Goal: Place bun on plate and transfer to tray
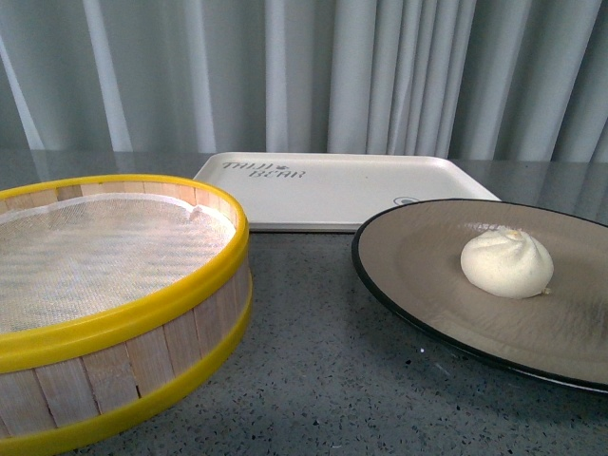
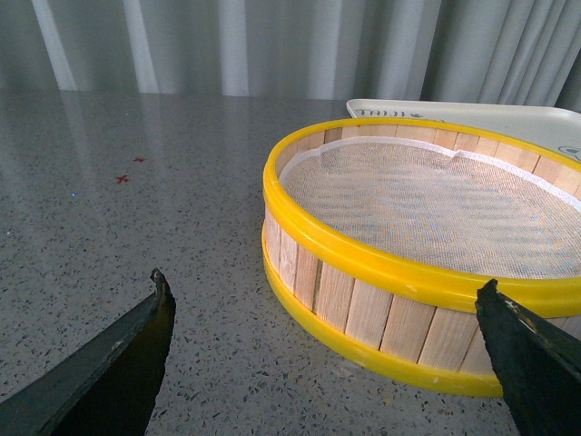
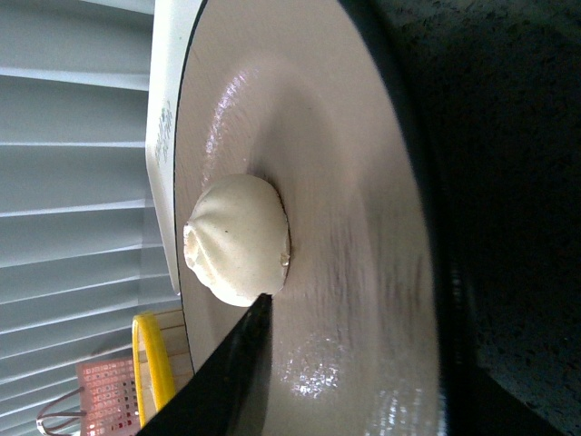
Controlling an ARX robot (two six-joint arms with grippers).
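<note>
Front view, nearest first: a round wooden-slat steamer basket (image 1: 142, 318) with yellow rims stands at the near left on the speckled grey worktop (image 1: 313, 380), and a white mesh cloth (image 1: 95, 256) lines its inside. To the right lies the wide, shallow beige-brown plate (image 1: 427, 266) with a black rim. The small cream-white pleated steamed bun (image 1: 506, 263) sits upright on it, left of the plate's middle. Behind both lies the flat cream-white rectangular tray (image 1: 351, 195) with dark lettering. The plate's far rim overlaps the tray's near edge in this view, so it cannot be told whether they touch. Pale pleated curtains (image 1: 304, 76) close the background.

Left wrist view has the left gripper (image 2: 324, 282) with its two dark fingertips spread wide apart, holding nothing, just short of the basket's slatted wall. Two small red marks (image 2: 121, 179) show on the worktop farther off.

Right wrist view shows one dark finger (image 3: 231, 368) of the right gripper (image 3: 363, 354) reaching over the plate's inner surface, its tip just beside the bun. The other finger cannot be made out against the black rim and dark worktop, so whether this gripper is apart or clamped cannot be told.
</note>
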